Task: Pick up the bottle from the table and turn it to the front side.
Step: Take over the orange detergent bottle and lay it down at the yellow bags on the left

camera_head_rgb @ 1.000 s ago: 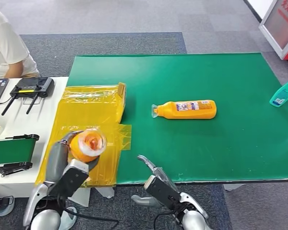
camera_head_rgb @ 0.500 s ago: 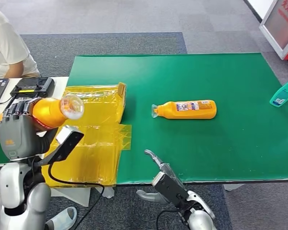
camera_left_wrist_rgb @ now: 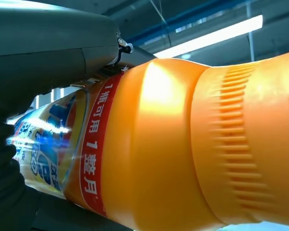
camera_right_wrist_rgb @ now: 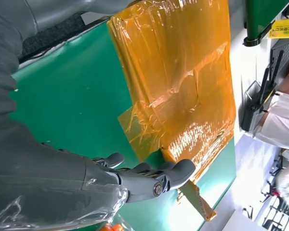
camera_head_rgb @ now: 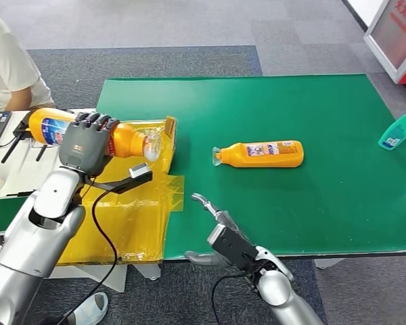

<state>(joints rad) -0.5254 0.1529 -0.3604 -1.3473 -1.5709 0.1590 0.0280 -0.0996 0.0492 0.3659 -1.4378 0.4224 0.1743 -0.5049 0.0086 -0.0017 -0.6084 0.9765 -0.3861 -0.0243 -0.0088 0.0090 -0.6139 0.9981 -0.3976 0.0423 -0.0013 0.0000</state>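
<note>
Orange bottle (camera_head_rgb: pixel 120 139) now swung level above the yellow box (camera_head_rgb: pixel 139 157), gripped by left hand (camera_head_rgb: pixel 86 140); right hand (camera_head_rgb: pixel 218 230) empty, fingers apart.

- Two orange bottles: one orange bottle in the hand (camera_head_rgb: pixel 124 140) at 9 o'clock, lying sideways above the yellow sheet, and one orange bottle on the mat (camera_head_rgb: pixel 262 154) at the centre, lying on its side.
- One teal bottle (camera_head_rgb: pixel 399 130) at 3 o'clock, at the mat's edge.
- One green mat (camera_head_rgb: pixel 313 203).
- One yellow plastic sheet (camera_head_rgb: pixel 134 210) at 8 o'clock.
- Two robot hands: left hand (camera_head_rgb: pixel 86 143) and right hand (camera_head_rgb: pixel 224 233).
- One person (camera_head_rgb: pixel 7 68) at 10 o'clock.
</note>
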